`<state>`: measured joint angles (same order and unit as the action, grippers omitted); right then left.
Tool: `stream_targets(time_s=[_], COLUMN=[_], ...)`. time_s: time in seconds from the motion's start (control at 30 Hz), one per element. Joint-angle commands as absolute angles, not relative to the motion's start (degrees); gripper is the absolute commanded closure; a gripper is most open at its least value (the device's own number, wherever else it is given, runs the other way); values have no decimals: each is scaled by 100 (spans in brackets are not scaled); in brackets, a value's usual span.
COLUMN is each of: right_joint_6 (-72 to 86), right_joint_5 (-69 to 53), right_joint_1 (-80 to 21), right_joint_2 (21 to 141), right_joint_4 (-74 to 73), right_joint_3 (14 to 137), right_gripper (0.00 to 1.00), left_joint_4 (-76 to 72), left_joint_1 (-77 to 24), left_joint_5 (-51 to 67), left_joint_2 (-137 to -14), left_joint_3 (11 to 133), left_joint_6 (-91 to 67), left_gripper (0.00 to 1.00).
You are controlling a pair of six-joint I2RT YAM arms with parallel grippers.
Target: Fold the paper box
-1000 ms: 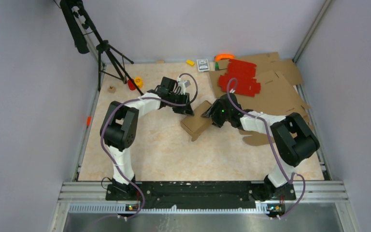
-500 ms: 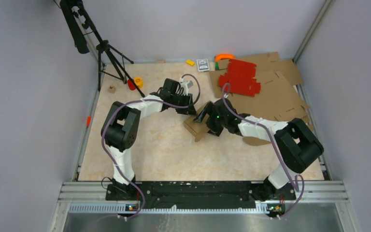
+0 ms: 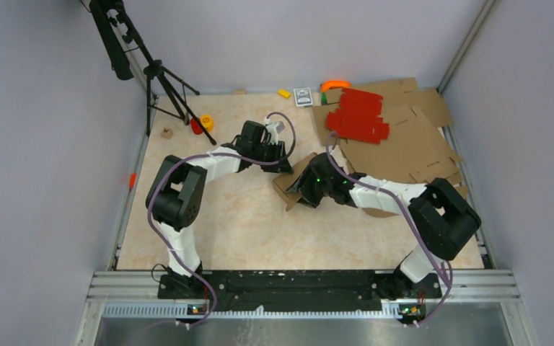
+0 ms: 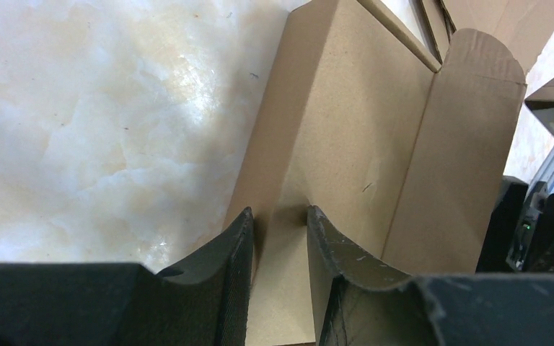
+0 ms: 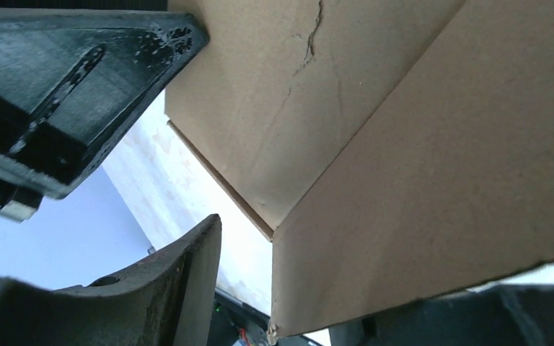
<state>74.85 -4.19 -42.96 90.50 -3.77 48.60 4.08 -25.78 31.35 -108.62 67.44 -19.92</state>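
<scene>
So the box (image 3: 292, 184) is sat pretty much dead centre of the top view, on the table (image 3: 223, 223), partly folded up and squeezed in between the two grippers. It's plain brown cardboard wherever it can be seen. The left gripper (image 3: 283, 164) is parked at its upper-left corner and the right gripper (image 3: 306, 189) is laid over its right side. In the left wrist view the box (image 4: 346, 144) takes up the middle and right of the frame: a long panel with a crease run down it, and a round-cornered flap at the upper right. The left gripper (image 4: 280, 216) is seen at the bottom there, fingers drawn close together with a ridge of the box's near edge caught between them, so it looks clamped on the cardboard. In the right wrist view the box (image 5: 404, 180) is seen from inside, two bare panels met at a fold, with a thin crack line near the top. The right gripper (image 5: 209, 126) is spread wide, one finger at upper left, the other at lower left, nothing pinched. Over at the upper right of the top view, red sheets (image 3: 359, 115) are piled on brown sheets (image 3: 411, 140). A small printed pack (image 3: 302, 96) is left at the table's top edge, its print too small to be read.
</scene>
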Motion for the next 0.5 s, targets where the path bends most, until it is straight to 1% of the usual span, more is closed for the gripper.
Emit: stream_targets(time_s=[0.0,0.13,0.27,0.33,0.37,0.47], right_joint_6=[7685,7751,7794,7832,7827,7737], right_joint_5=[-383,-175,-140,-210,-261,-341], right_joint_1=[-4342,-4321,-4238,-4228,-4229,-4228], right_joint_2=[9453,9591,9633,9627,9637,9619], right_joint_4=[-130,-70,-45,203,239,128], right_joint_3=[5401,5510,5506,5460,5473,5543], right_gripper=[50,52,53,54,52,33], left_joint_4=[572,405,356,340,342,342], left_joint_1=[-2611,-2611,-2611,-2612,-2616,-2619], left_joint_5=[2998,3274,3303,3304,3306,3276], left_joint_2=[-10858,-10974,-11001,-11012,-11021,-11056], left_joint_3=[6585,6563,6546,6548,6548,6564], left_joint_6=[-2180,-2377,-2413,-2440,-2450,-2444], left_gripper=[66,66,67,67,67,67])
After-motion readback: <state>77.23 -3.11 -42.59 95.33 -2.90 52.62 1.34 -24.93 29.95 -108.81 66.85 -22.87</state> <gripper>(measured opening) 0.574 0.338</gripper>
